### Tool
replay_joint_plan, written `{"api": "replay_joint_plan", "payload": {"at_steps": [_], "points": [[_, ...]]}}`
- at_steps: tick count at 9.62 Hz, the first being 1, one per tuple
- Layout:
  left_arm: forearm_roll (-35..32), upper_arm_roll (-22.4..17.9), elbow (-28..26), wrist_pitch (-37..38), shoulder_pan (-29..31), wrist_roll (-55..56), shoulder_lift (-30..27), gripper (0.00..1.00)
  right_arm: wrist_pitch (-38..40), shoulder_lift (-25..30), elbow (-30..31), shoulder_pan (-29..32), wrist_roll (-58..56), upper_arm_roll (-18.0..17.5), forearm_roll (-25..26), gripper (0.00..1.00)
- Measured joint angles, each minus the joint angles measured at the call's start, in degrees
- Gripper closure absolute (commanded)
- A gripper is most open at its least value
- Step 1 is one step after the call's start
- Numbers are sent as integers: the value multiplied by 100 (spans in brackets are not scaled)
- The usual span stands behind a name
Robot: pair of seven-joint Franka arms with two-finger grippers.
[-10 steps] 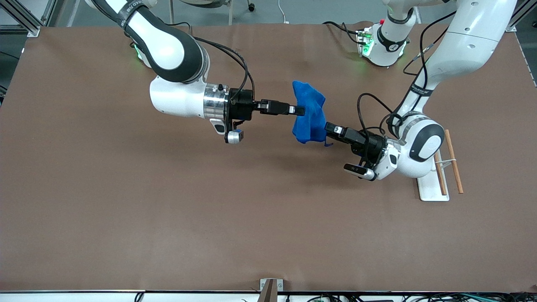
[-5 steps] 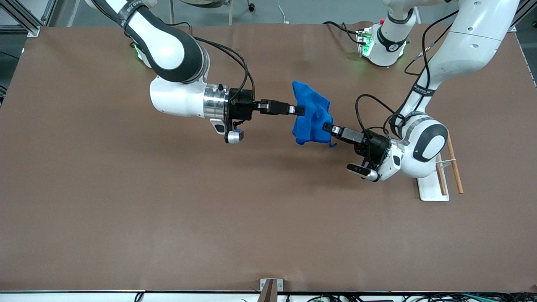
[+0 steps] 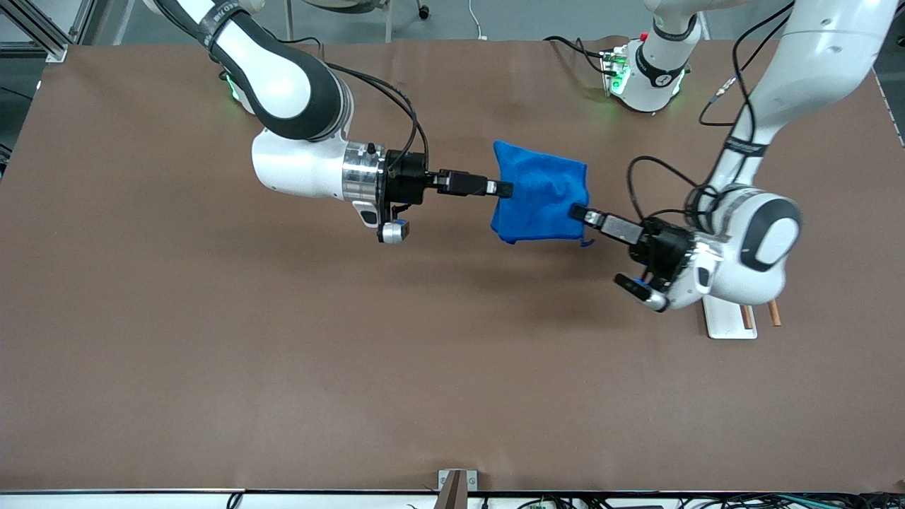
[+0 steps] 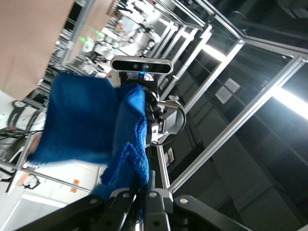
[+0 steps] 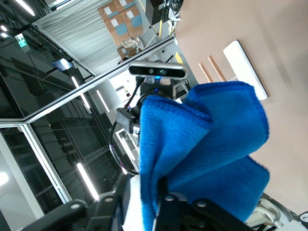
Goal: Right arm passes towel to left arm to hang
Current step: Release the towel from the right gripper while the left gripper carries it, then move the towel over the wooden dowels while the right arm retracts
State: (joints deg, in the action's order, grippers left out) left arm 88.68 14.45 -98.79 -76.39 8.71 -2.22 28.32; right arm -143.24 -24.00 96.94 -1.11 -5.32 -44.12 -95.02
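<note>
The bright blue towel [image 3: 541, 201] hangs in the air, stretched between both grippers over the middle of the table. My right gripper [image 3: 505, 188] is opening to let go of the towel's end toward the right arm's side. My left gripper [image 3: 580, 212] is shut on the other end. In the left wrist view the towel [image 4: 91, 120] runs up from my left gripper [image 4: 144, 192] toward the right arm's camera. In the right wrist view the folded towel [image 5: 211, 139] rises from my right gripper [image 5: 154, 202]. The white-based rack [image 3: 728, 322] lies under the left arm's wrist, mostly hidden.
The rack's white base [image 5: 245, 67] and its wooden rods [image 5: 211, 70] show on the brown table [image 3: 283, 353] in the right wrist view. The arm bases stand along the table's edge farthest from the front camera.
My left gripper has moved toward the left arm's end of the table with its end of the towel, spreading the bunched towel out. The right arm has not moved.
</note>
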Motion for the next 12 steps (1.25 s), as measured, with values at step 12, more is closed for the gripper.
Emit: {"api": "replay_joint_plan", "payload": {"at_steps": [12], "points": [[-5566,-291,1567,-253,967,3396,-487,100,1285,380,510,753,-10,3017,6357,0]]}}
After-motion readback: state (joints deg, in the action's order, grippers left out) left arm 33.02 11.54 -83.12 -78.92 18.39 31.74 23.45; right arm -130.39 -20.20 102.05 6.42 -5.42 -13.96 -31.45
